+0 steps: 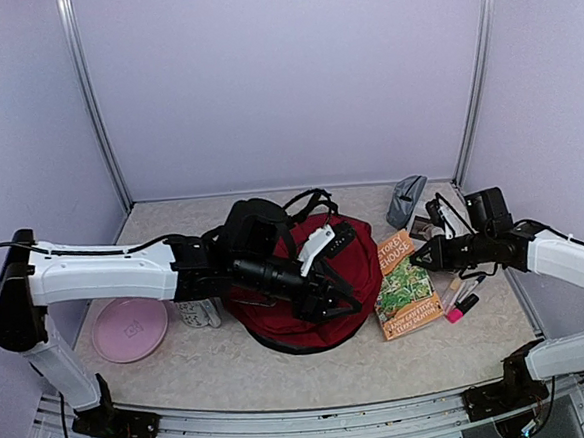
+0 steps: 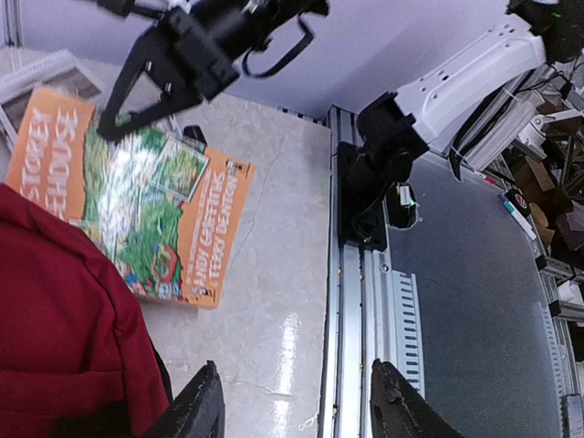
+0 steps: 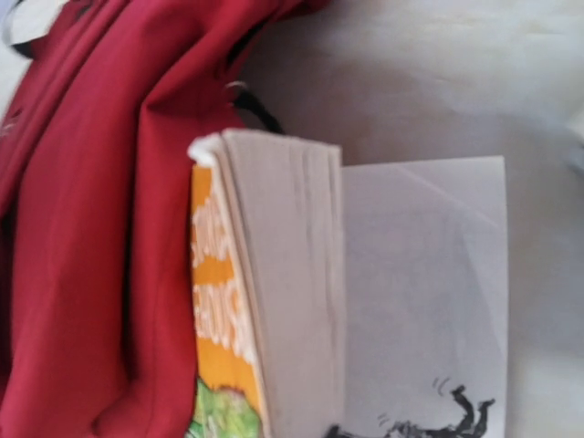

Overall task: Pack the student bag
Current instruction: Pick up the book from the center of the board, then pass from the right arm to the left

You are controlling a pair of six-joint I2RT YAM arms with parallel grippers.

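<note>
Looking down from above, a dark red backpack (image 1: 361, 269) lies in the middle of a pale table (image 1: 222, 369), its black straps toward the back edge. The left arm reaches across it from the left side, and the left gripper (image 1: 340, 301) hangs over the bag's near right part. An orange and green book (image 1: 407, 289) is tilted up just to the right of the bag. The right gripper (image 1: 422, 258) sits at the book's far edge.

Only this overhead view shows the rest: a pink plate (image 1: 129, 329) near the left edge, a small grey pouch (image 1: 407, 199) by the back right corner, and some pens (image 1: 462, 307) beside the book toward the right edge.

The left wrist camera shows its own two black fingers (image 2: 203, 401) spread apart with nothing between them, above bare table. It also shows the bag's red cloth on one side and the book's cover beyond, with the right gripper's fingers drawn together to a point at the book's edge.

The right wrist camera shows what neither other view does: a close, blurred look at the book's thick block of page edges, a white page with a small black drawing, and red cloth touching the book. Its own fingers are out of frame, so whether they pinch the book cannot be told.
</note>
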